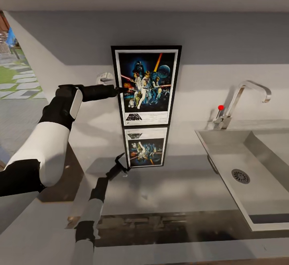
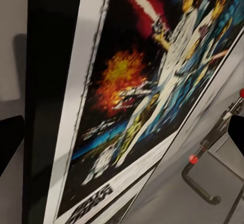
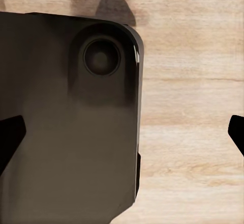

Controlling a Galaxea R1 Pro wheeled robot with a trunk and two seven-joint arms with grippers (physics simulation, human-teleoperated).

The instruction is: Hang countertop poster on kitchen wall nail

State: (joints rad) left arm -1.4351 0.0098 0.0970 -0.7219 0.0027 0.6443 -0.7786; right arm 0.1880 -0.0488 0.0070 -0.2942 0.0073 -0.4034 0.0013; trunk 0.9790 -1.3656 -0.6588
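The poster (image 1: pixel 146 86) stands upright at the back of the kitchen countertop (image 1: pixel 168 192), against the pale wall, and its mirror image shows in the glossy slab just below it. My left gripper (image 1: pixel 120 90) is at the poster's left edge, fingers wide open; I do not hold the poster yet. In the left wrist view the poster (image 2: pixel 137 102) is very close. To the right are the sink (image 1: pixel 261 192) and the chrome tap (image 1: pixel 241 100). My right gripper (image 3: pixel 122 132) has its fingertips well apart above a wooden floor (image 3: pixel 193 107) and a dark part of the robot base (image 3: pixel 61 132).
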